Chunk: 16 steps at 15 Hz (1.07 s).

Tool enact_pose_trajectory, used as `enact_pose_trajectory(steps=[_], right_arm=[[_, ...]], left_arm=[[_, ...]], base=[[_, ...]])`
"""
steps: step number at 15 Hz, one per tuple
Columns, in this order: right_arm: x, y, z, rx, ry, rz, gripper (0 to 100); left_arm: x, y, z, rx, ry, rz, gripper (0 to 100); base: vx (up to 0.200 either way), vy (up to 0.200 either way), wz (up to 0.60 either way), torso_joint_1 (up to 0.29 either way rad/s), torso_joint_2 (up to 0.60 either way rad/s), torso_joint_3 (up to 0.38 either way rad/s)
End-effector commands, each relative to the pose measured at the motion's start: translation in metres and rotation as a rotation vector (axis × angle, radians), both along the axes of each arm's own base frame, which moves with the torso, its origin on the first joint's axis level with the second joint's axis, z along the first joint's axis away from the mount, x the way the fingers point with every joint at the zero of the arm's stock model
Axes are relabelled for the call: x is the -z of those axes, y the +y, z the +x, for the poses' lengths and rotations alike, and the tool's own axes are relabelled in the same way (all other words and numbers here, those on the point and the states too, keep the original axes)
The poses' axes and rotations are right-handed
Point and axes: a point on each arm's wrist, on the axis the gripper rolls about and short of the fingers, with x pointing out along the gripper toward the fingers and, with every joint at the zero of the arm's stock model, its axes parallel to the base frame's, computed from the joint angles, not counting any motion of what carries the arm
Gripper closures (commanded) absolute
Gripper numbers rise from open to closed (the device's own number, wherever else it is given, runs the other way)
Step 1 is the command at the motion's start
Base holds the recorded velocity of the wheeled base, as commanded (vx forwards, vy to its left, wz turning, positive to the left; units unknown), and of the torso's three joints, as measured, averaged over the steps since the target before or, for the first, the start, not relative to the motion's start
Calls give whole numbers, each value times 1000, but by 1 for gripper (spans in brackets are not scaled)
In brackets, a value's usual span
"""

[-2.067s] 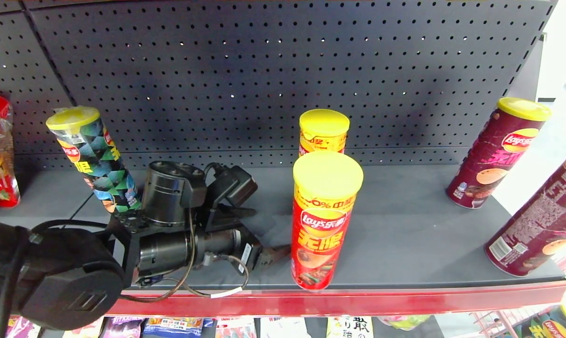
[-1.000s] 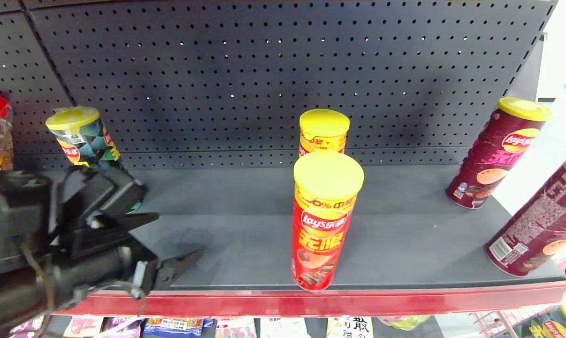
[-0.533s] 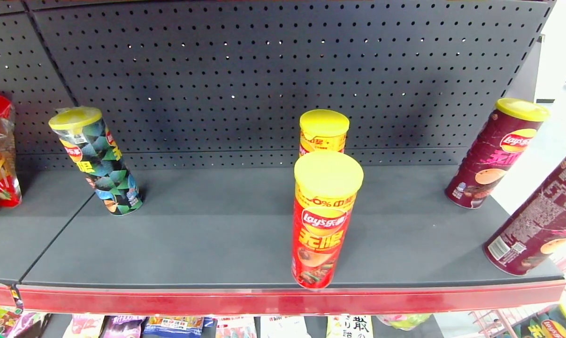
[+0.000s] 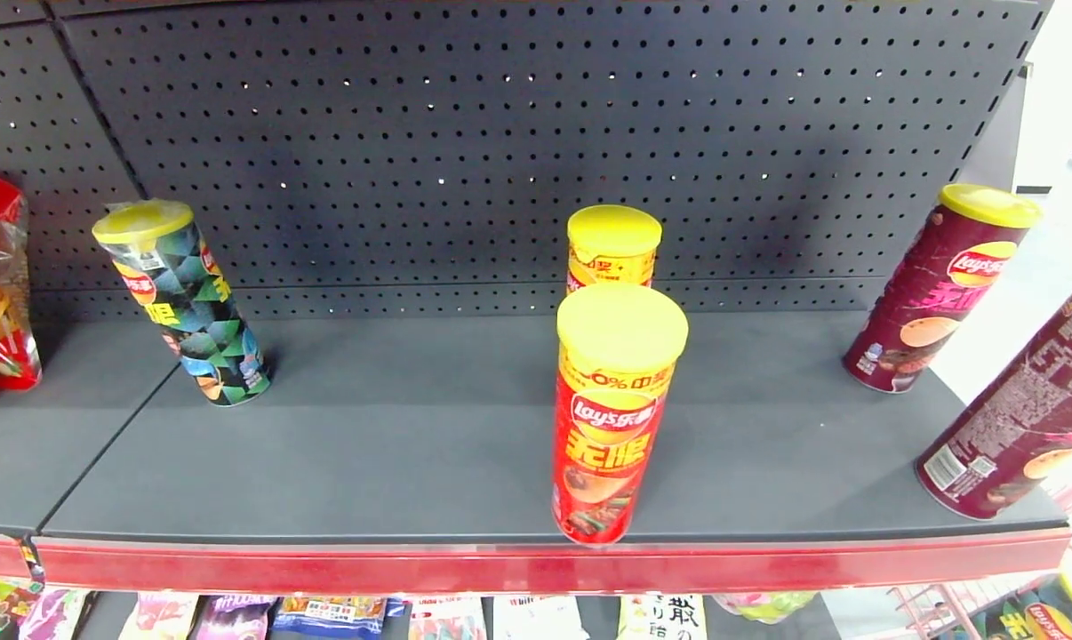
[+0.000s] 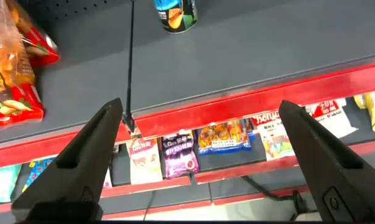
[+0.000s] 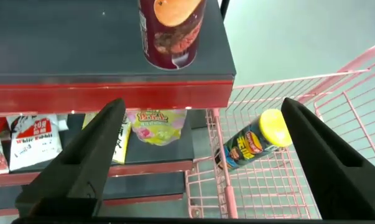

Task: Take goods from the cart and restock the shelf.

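While held wide apart and empty off the shelf (image 6: 81, 50) end, right gripper (image 6: 203, 102) well apart from can (image 6: 252, 142). Can lying tilted in cart (image 6: 342, 81), beside and below shelf, framed between the spread fingers. Left gripper (image 5: 199, 104) also spread wide, empty, before shelf front. On shelf: red can (image 4: 616, 418) at front edge, maroon can (image 6: 168, 28) at end.

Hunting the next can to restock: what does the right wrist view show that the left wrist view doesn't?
Right wrist, not left: pink cart with a yellow-lidded can lying in it, standing maroon can, open right gripper. Left wrist, not right: patterned can, red snack bag, open left gripper. Both: shelf's red front edge, packets below it.
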Motion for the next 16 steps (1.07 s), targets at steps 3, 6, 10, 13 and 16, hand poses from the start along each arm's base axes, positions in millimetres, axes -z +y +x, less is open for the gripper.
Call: enact_pose_trajectory(steps=[3,6,10,13,16], right_arm=[[3,0,-1,-2,6,-2,0],[6,0,0,-4,13,-3,0],[7,0,0,-13,20,-6,0],[8,0,0,-20,23,-17,0],[9,0,0,-22,27,-21,0]], left_arm=[[3,1,-5,0,-16,2,0],[6,2,-7,8,-22,29,0],[9,2,-8,14,-25,33,0],[11,3,-10,15,-33,37,0],[15,4,-13,21,-44,56,0]], base=[[-200,0,0,3,1,4],[-67,0,0,-4,-1,1],[0,-100,0,7,1,-1],[0,-200,0,2,1,-4],[0,-200,0,10,5,-1]])
